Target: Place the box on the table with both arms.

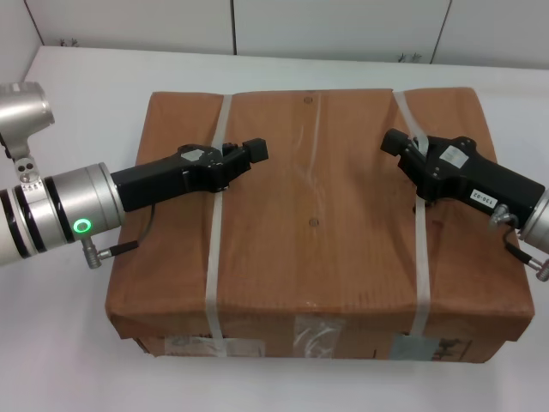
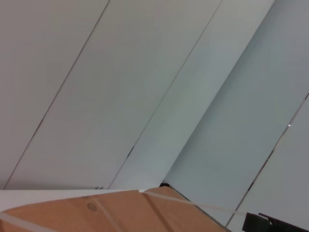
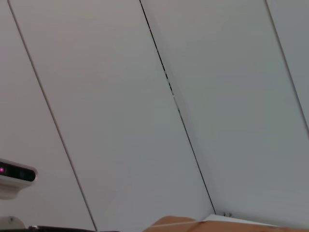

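The brown cardboard box (image 1: 313,223) rests on the white table (image 1: 77,103), with two white straps across it and labels on its front side. My left gripper (image 1: 255,152) lies over the box top, at the left strap (image 1: 216,232). My right gripper (image 1: 393,142) lies over the box top at the right strap (image 1: 420,249). Both arms reach in from the sides, close above the cardboard. The left wrist view shows a strip of the box top (image 2: 120,212) and the right gripper's black tip (image 2: 270,223). The right wrist view shows a sliver of the box (image 3: 183,223).
White wall panels (image 1: 257,21) stand behind the table's far edge. Bare tabletop lies to the left of the box and behind it. A white device with a pink light (image 3: 14,175) shows in the right wrist view.
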